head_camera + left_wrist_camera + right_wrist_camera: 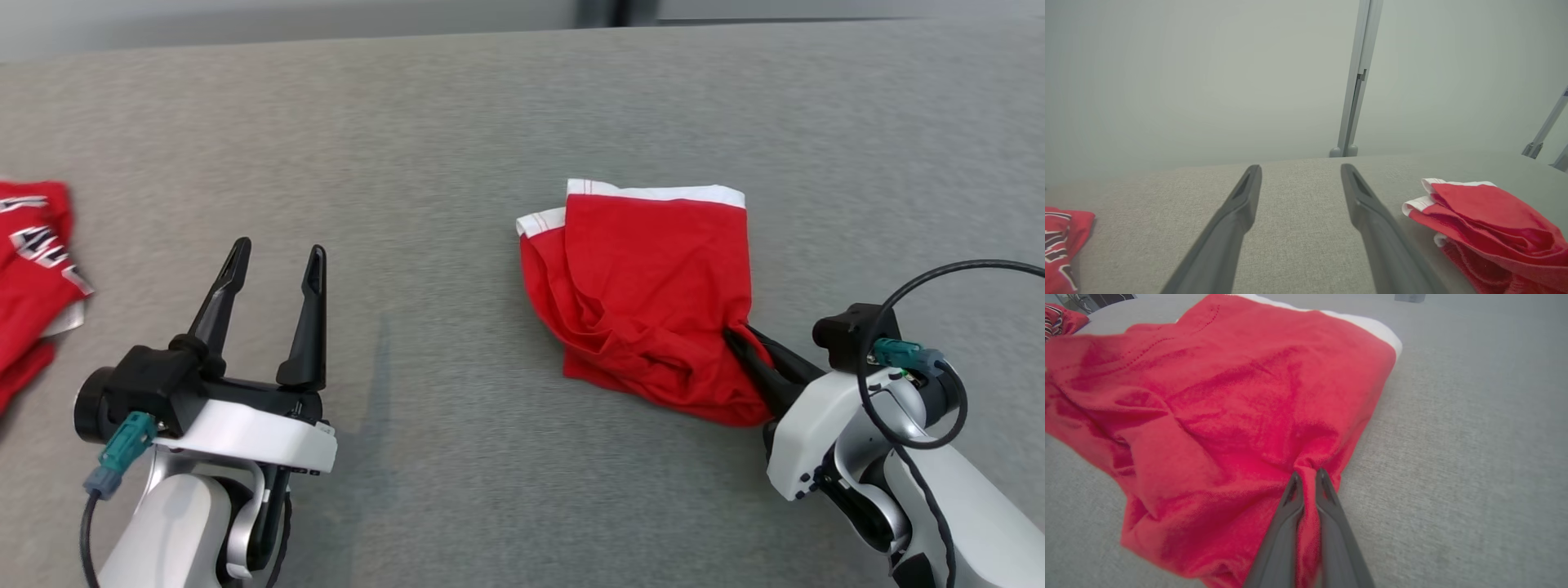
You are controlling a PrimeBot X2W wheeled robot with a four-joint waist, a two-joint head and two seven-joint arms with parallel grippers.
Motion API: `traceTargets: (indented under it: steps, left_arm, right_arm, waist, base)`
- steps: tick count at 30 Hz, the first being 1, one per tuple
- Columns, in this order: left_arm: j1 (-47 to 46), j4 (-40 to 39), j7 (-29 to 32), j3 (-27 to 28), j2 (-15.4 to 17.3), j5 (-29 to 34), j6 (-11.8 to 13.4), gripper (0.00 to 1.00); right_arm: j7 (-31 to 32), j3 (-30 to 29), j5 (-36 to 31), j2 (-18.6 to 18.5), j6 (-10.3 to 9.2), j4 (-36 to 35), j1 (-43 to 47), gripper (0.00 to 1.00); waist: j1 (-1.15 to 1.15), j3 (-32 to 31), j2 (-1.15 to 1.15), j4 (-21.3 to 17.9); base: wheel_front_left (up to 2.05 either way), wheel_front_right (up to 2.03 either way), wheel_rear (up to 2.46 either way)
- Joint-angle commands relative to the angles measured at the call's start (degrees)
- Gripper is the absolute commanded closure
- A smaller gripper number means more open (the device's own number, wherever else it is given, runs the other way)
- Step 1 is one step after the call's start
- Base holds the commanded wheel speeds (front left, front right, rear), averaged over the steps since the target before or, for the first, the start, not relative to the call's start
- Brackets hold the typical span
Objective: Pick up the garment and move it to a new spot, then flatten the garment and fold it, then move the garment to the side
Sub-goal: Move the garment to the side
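Note:
The garment (645, 286) is red with white trim along its far edge, lying bunched and partly folded right of centre on the grey cloth table; it also shows at the lower right of the left wrist view (1490, 224). My right gripper (735, 336) is shut on the garment's near right edge, a pinch of red fabric (1306, 473) caught between its fingertips. My left gripper (277, 260) stands open over bare table well to the garment's left, nothing between its fingers (1241, 204).
A second red garment with black and white lettering (28, 269) lies at the table's left edge (1061, 241). The table's far edge meets a pale wall with a grey post (1357, 77). Bare grey table (441, 245) separates the two garments.

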Motion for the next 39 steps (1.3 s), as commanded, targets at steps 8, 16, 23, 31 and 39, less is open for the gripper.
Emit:
traceTargets:
  steps: [8, 16, 23, 31, 39]
  left_arm:
    - [-1.78, -4.42, 2.98, -0.47, 2.55, 1.24, 0.08, 0.0]
    - [-4.23, -8.54, 5.5, -0.95, 4.82, 2.78, 0.17, 0.0]
    - [-5.6, -12.53, 8.53, -0.69, 7.7, 4.3, 0.28, 0.0]
    - [-8.11, -16.78, 12.8, -0.57, 11.47, 6.27, -0.18, 0.0]
    - [-10.05, -18.37, 14.33, -1.16, 12.43, 6.89, -0.75, 0.0]
  right_arm:
    - [-0.11, 4.21, 0.77, -2.65, 0.0, -2.57, -2.65, 1.0]
    - [-2.16, 9.93, 1.57, -8.9, -0.02, -0.12, -10.65, 1.0]
    - [-4.68, 12.58, 0.17, -16.09, -0.02, 1.7, -17.07, 1.0]
    - [-6.7, 8.22, 1.72, -21.42, 0.0, 8.97, -24.09, 1.0]
    - [-11.18, 4.88, 2.77, -22.73, -0.01, 16.91, -29.91, 1.0]
  waist:
    - [0.0, 3.94, 0.0, -10.12]
    - [0.0, 10.19, 0.0, -14.65]
    - [0.0, 15.35, 0.0, -18.69]
    - [0.0, 20.05, 0.0, -22.22]
    - [0.0, 23.19, 0.0, -21.47]
  base:
    - [0.0, 0.0, 0.0]
    - [0.0, 0.0, 0.0]
    - [0.0, 0.0, 0.0]
    - [0.0, 0.0, 0.0]
    - [0.0, 0.0, 0.0]
